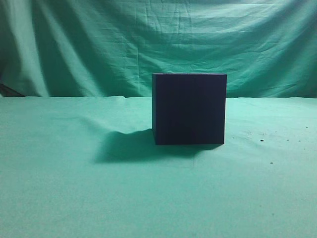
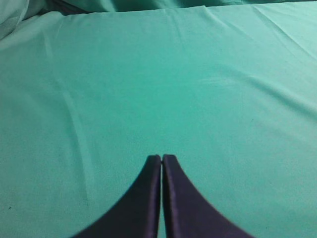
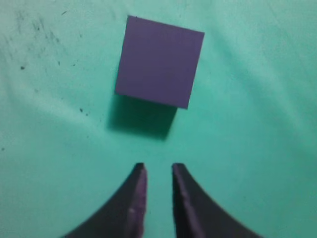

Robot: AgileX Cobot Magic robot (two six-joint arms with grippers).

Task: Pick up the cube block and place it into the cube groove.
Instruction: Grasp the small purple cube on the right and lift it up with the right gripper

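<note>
The cube groove (image 1: 188, 108) is a large, very dark navy box standing on the green cloth at the middle of the exterior view. The cube block (image 3: 159, 61) is a plain matte purple cube. It shows only in the right wrist view, lying on the cloth ahead of my right gripper (image 3: 158, 168), apart from it. The right gripper's fingers are a little apart and hold nothing. My left gripper (image 2: 162, 157) is shut and empty over bare cloth. Neither gripper shows in the exterior view.
Green cloth covers the table (image 1: 74, 198) and hangs as a backdrop (image 1: 99, 44) behind it. Small dark specks lie on the cloth right of the box (image 1: 261, 141) and left of the cube (image 3: 29, 34).
</note>
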